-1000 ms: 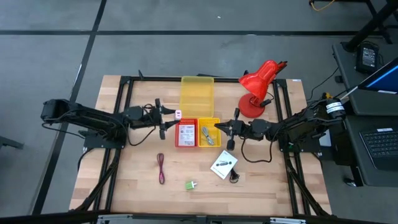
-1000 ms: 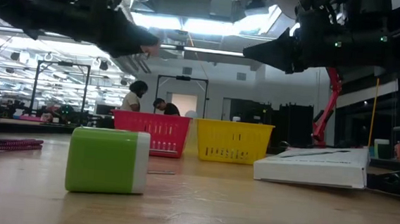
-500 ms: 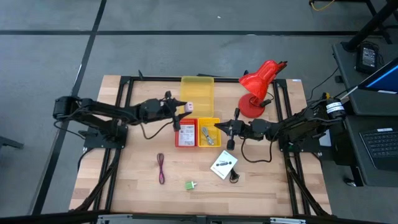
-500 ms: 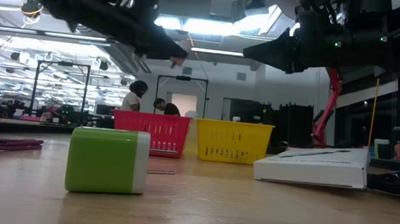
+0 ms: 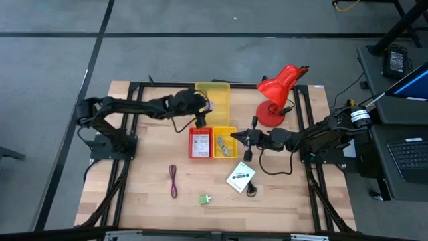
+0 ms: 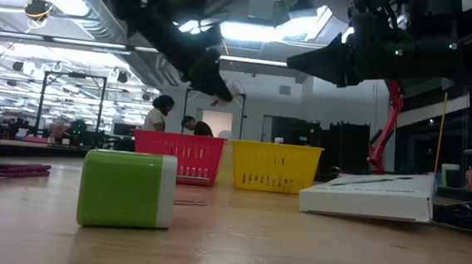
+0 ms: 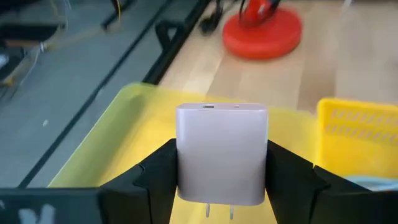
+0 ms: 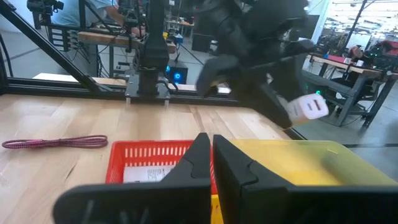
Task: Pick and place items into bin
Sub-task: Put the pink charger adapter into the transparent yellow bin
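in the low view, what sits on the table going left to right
dark red braided cable → green block with a white end → red mesh basket → yellow mesh basket → flat white printed packet

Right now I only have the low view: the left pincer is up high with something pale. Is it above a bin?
Observer: Yes. From above, the left pincer is over the large yellow bin.
Operator: What is it holding?
Observer: The left wrist view shows a pale pink cube with two plug prongs, clamped between both fingers.
Operator: And the right arm?
Observer: The right pincer hovers over the small yellow basket, shut and empty.
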